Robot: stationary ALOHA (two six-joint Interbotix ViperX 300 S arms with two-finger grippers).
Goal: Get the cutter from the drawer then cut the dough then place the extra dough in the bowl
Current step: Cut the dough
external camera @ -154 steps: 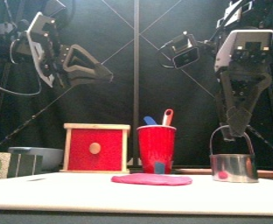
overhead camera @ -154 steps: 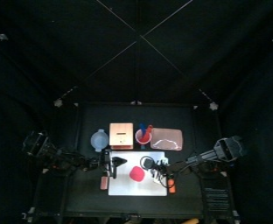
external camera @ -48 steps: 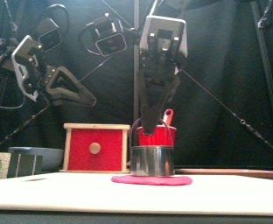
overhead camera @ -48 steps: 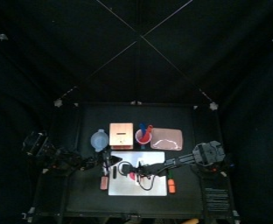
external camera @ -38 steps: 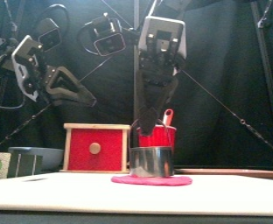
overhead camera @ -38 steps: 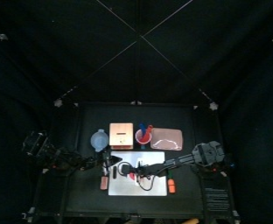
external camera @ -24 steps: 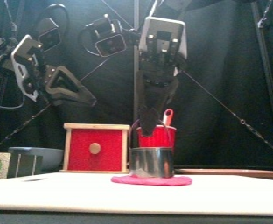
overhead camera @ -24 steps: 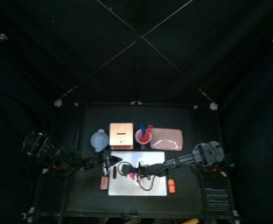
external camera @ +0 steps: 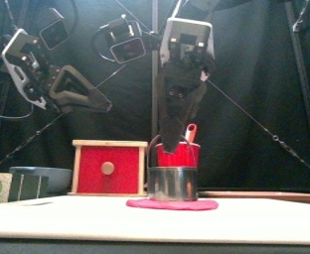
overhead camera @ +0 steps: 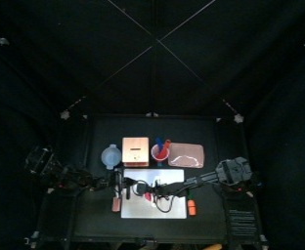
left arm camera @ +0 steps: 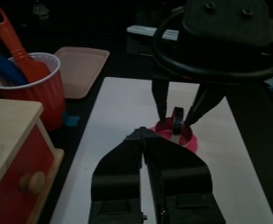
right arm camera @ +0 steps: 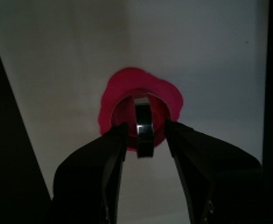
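The right gripper (external camera: 178,151), pointing straight down, straddles the wire handle of the cutter (external camera: 173,184), which the front view shows sitting on the dough (external camera: 171,204); the left gripper (left arm camera: 145,138) hovers aside, jaws together.

Front view: cutter (external camera: 175,184) hid lower part of red cup (external camera: 181,156) and middle of dough (external camera: 171,204); pink tray (external camera: 257,194) showed me only thin edge. Top view: right gripper (overhead camera: 154,194) covered most of dough; cutter too small for me to pick out. Left wrist view: left gripper (left arm camera: 149,138) blocked most of cutter; wooden box (left arm camera: 17,153) and red cup both cut off by edge. From there I couldn't tell how deep cutter sat in dough.
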